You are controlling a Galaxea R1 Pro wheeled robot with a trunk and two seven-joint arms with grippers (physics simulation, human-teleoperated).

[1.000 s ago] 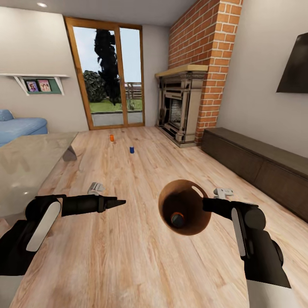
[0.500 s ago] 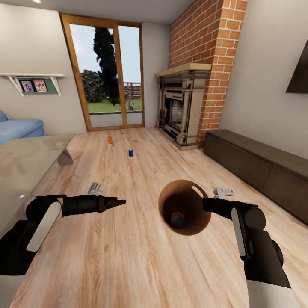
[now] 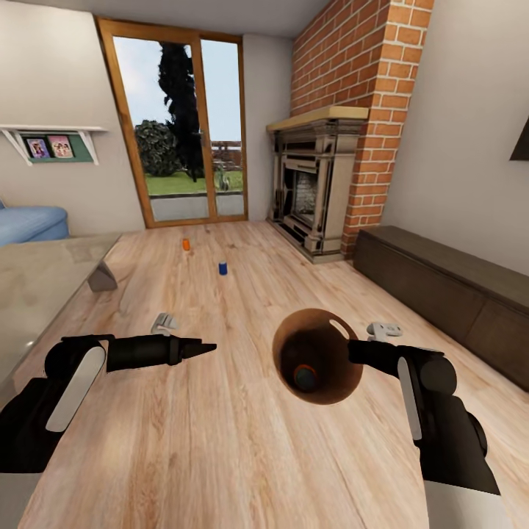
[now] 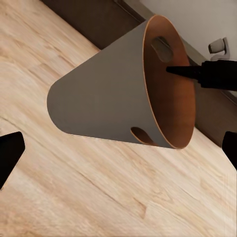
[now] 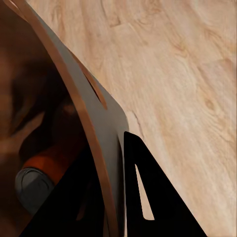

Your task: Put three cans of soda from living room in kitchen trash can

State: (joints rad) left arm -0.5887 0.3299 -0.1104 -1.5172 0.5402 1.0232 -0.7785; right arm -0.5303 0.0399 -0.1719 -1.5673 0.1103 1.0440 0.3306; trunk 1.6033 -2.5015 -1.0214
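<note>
My right gripper (image 3: 351, 350) is shut on the rim of the brown trash can (image 3: 316, 356), one finger (image 5: 148, 192) outside the wall and one inside. The can hangs tilted above the wood floor, and an orange soda can (image 3: 305, 377) lies at its bottom. Further off on the floor stand a second orange can (image 3: 186, 244) and the dark blue can (image 3: 222, 268), a little apart. My left gripper (image 3: 206, 346) hovers open and empty to the left of the trash can (image 4: 113, 94), its fingers spread wide in the left wrist view.
A grey low table (image 3: 37, 294) runs along the left, with the blue sofa (image 3: 29, 222) behind it. The brick fireplace (image 3: 312, 187) and a long dark low cabinet (image 3: 448, 283) line the right side. Wood-framed glass doors (image 3: 180, 125) close the far wall.
The whole head view has shifted: the table, sofa and floor cans slide left, so the camera moved. Both arms and the held trash can keep the same pose.
</note>
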